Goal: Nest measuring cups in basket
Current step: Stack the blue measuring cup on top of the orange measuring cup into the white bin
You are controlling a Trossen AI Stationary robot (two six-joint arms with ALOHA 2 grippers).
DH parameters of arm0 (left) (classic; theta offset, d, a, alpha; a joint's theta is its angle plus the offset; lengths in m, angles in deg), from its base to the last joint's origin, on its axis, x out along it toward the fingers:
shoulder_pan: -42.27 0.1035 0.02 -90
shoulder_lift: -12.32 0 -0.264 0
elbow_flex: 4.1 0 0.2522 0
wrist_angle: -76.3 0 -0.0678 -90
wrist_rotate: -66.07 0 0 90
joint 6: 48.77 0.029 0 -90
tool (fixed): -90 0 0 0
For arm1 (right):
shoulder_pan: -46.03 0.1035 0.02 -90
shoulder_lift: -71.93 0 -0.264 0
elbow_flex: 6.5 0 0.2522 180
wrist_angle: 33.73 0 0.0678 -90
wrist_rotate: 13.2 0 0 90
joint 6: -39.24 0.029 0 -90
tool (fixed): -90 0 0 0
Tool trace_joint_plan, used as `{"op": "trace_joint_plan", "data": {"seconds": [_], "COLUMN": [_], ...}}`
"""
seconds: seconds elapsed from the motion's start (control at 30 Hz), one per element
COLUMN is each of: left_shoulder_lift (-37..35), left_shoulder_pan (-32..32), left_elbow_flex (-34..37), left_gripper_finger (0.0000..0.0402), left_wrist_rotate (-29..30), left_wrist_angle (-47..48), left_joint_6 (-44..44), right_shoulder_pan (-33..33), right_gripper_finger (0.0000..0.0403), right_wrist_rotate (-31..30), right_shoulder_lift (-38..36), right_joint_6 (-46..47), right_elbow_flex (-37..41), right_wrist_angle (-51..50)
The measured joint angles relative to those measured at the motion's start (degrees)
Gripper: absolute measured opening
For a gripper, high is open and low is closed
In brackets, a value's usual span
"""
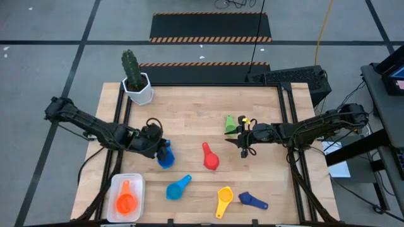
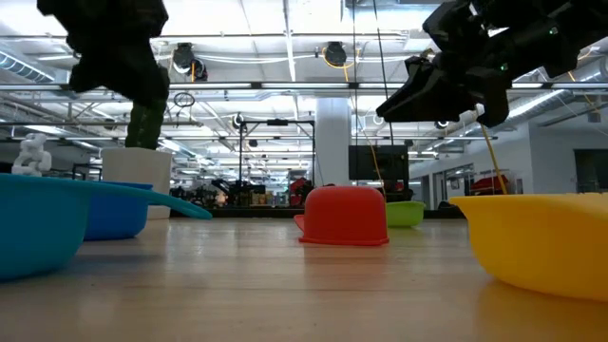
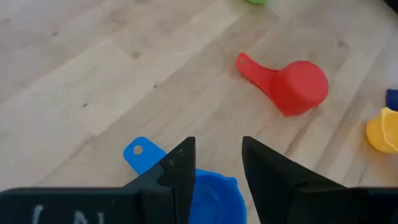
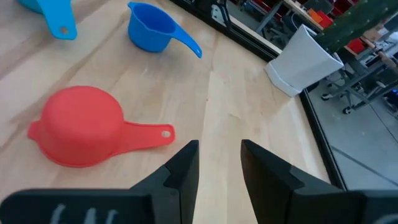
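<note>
Table (image 1: 189, 113): pale wood planks, bare stretch mid-board between my arms.
Basket (image 1: 140, 183): white, rounded, near-left corner; orange cup (image 1: 126, 203) inside, handle pointing far.
Red cup (image 1: 211, 160): mouth-down dome, handle toward far edge.
My left gripper (image 1: 165, 153): fingers apart above blue cup (image 1: 166, 158).
My right gripper (image 1: 243, 144): fingers parted, beside green cup (image 1: 230, 123).

Open bare wood across the table's (image 1: 189, 107) middle and back. Blocked at back-left by cactus pot (image 1: 139, 88); front strewn with cups, red cup (image 1: 209, 156) mid-table.
</note>
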State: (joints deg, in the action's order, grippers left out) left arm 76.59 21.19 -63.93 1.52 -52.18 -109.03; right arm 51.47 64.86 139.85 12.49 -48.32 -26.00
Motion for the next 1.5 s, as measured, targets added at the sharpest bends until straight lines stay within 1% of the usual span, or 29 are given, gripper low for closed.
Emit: {"op": "trace_joint_plan", "data": {"seconds": [0.1,0.17,0.33,0.37,0.43,0.47,0.5,0.57,0.7,0.8,1.0,1.1,1.2,1.27,1.43,1.5], "left_shoulder_lift": [-0.3,-0.3,-0.4,-0.4,-0.4,-0.3,0.1,0.9,1.1,1.1,1.1,1.1,1.1,1.1,1.1,1.1], "left_shoulder_pan": [0.3,0.7,0.7,0.7,1.1,1.6,2.2,3.1,4.8,6.3,9.6,10.2,10.3,10.2,10.2,10.2], "left_elbow_flex": [3.6,4.8,5.5,5.5,5.5,5.5,5.5,5.5,5.4,5.4,8.6,11.3,14.5,16.5,20.7,22.4], "left_gripper_finger": [0.0134,0.0134,0.0134,0.0134,0.0134,0.0134,0.0134,0.0134,0.0138,0.0166,0.0267,0.0303,0.0315,0.0311,0.0284,0.0273], "left_wrist_rotate": [-0.4,-0.5,-1.0,-1.0,-1.0,-2.1,-4.6,-9.7,-10.4,-10.9,-14.5,-15.8,-16.7,-18.1,-19.1,-19.3], "left_wrist_angle": [-0.8,-1.2,-1.5,-1.4,-0.4,0.6,1.3,2.1,2.2,2.5,1.4,-2.5,-11.1,-15.7,-20.2,-23.9], "left_joint_6": [-4.0,-6.6,-8.3,-9.8,-14.4,-15.8,-16.4,-16.2,-14.6,-13.0,-11.8,-11.6,-10.8,-11.2,-12.5,-12.1], "right_shoulder_pan": [-1.1,-1.8,-3.4,-3.8,-4.9,-5.6,-6.2,-7.5,-9.6,-10.3,-10.4,-10.4,-10.4,-10.4,-10.1,-10.1], "right_gripper_finger": [0.0114,0.0114,0.0114,0.0114,0.0114,0.0114,0.0114,0.0114,0.0114,0.0114,0.0114,0.0114,0.0114,0.0114,0.0114,0.0114], "right_wrist_rotate": [0.1,0.2,0.3,0.4,2.1,3.4,4.6,7.5,12.2,12.3,12.3,12.3,12.3,12.3,12.3,12.4], "right_shoulder_lift": [0.0,0.0,0.0,0.0,0.0,0.0,0.0,0.0,0.0,0.0,0.0,0.0,0.0,0.0,0.0,0.0], "right_joint_6": [-1.7,-3.0,-6.2,-6.8,-7.6,-8.0,-8.3,-8.5,-8.5,-8.5,-8.3,-7.8,-7.5,-7.1,-6.4,-5.5], "right_elbow_flex": [0.0,0.0,0.0,0.0,0.0,0.0,0.0,0.0,0.0,0.0,0.0,0.0,0.0,0.0,0.0,0.0], "right_wrist_angle": [0.0,0.0,0.2,0.3,0.4,0.5,0.5,0.5,0.5,0.5,-0.1,-0.3,-0.6,-0.6,-1.0,-1.1]}}
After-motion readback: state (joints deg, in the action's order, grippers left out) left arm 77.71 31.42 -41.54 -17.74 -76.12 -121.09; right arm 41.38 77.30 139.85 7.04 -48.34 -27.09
